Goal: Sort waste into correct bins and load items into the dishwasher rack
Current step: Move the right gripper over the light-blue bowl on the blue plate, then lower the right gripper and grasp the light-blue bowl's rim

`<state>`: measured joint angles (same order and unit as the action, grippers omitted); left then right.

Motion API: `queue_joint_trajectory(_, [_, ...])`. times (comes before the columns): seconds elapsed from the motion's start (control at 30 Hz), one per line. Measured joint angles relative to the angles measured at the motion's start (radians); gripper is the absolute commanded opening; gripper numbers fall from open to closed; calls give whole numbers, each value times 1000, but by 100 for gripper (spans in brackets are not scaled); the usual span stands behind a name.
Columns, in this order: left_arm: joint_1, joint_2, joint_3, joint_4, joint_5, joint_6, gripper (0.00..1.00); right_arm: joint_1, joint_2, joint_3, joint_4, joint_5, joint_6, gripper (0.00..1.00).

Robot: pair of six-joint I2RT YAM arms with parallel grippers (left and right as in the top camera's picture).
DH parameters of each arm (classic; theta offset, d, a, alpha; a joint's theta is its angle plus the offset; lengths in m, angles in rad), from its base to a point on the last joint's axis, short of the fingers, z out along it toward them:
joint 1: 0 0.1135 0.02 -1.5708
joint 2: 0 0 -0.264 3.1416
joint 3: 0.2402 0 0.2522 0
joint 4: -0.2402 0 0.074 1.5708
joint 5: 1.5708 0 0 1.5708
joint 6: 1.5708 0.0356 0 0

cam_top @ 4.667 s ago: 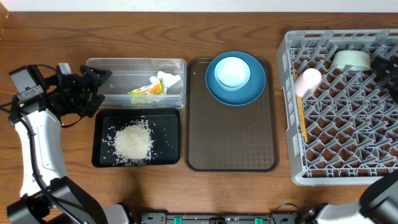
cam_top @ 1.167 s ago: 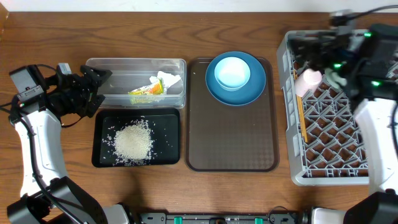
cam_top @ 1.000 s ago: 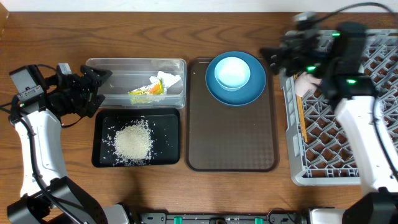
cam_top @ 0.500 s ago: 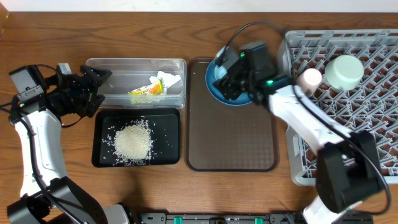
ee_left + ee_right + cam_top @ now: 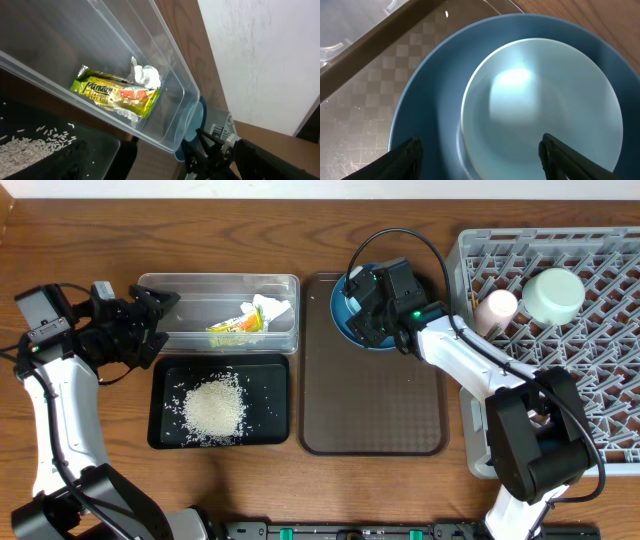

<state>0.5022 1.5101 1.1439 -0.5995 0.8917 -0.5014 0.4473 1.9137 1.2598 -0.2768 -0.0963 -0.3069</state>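
Overhead shot: the right gripper (image 5: 364, 302) sits over the dark-blue plate (image 5: 425, 100) at the 12 o'clock end of the brown serving tray (image 5: 370, 405). From the right wrist cam the light-blue saucer (image 5: 545, 115) is stacked on that plate, with the two fingers spread wide astride its left rim, one outside it and the other over its inside. The jaws are loose, gripping nothing as far as I can see.

The left gripper (image 5: 158, 320) hangs by the 9 o'clock end of the clear tub (image 5: 190, 328), jaws wide apart and empty. In the tub are the snack wrapper (image 5: 117, 92) and the crumpled napkin (image 5: 146, 76), touching each other. The black tray (image 5: 163, 385) sits at the tub's 6 o'clock with the rice (image 5: 212, 408) piled in it.

The dishwasher rack (image 5: 468, 415) is way over at 3 o'clock, with the pink cup (image 5: 497, 306) and mint-green bowl (image 5: 553, 293) in its 12 o'clock rows.
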Motion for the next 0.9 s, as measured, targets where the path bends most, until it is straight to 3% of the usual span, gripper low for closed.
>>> queue_joint_trajectory(0.07, [0, 0, 0, 0, 0, 0, 94, 0, 0, 0, 0, 1, -7, 58])
queue_joint_trajectory(0.17, [0, 0, 0, 0, 0, 0, 94, 0, 0, 0, 0, 4, -8, 55])
queue_joint_trajectory(0.6, [0, 0, 0, 0, 0, 0, 94, 20, 0, 0, 24, -46, -16, 64])
queue_joint_trajectory(0.77, [0, 0, 0, 0, 0, 0, 94, 61, 0, 0, 23, -64, -18, 56])
queue_joint_trajectory(0.9, [0, 0, 0, 0, 0, 0, 94, 80, 0, 0, -73, -82, -20, 50])
